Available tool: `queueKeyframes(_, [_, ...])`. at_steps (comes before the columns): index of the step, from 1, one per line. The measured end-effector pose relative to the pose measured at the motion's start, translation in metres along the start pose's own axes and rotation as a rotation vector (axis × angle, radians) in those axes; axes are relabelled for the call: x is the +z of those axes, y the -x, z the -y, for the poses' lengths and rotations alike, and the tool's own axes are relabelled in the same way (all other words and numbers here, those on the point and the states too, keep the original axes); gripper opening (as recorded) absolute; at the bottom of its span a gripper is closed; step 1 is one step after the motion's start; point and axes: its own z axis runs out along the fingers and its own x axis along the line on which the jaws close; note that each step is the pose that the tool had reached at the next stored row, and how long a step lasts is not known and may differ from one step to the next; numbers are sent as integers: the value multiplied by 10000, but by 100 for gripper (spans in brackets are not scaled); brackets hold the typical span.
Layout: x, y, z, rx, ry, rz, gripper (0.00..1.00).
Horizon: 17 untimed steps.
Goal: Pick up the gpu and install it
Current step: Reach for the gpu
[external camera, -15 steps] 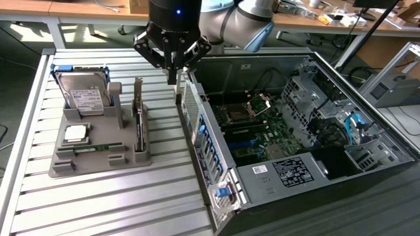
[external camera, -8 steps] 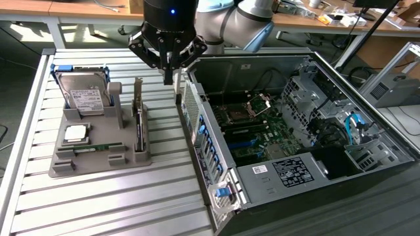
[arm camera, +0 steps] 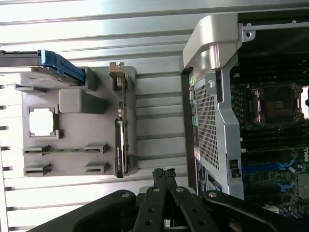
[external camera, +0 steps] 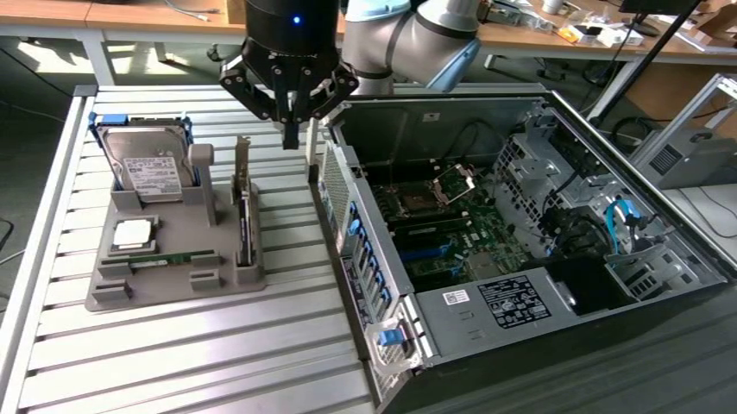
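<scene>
The gpu [external camera: 244, 207] is a thin dark card standing on edge in the grey holder [external camera: 173, 285], its silvery bracket at the far end; it also appears as the gpu [arm camera: 120, 140] in the wrist view. My gripper [external camera: 290, 129] hangs above the slatted table, between the holder and the open computer case [external camera: 484, 233], higher than the card and to the exterior view's right of it. Its fingers are shut with nothing between them. In the wrist view the gripper [arm camera: 164, 175] has its fingertips pressed together.
The holder also carries a silver hard drive [external camera: 148, 164], a square processor [external camera: 133, 231] and a green memory stick [external camera: 173, 257]. The case lies open, showing its motherboard [external camera: 450, 233] and power supply [external camera: 519, 302]. A wooden desk [external camera: 116, 13] with clutter runs along the back.
</scene>
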Motion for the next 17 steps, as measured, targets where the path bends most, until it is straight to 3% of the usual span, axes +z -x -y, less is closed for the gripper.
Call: queueKeyframes(17, [-2, -75, 6, 0, 0, 1, 11])
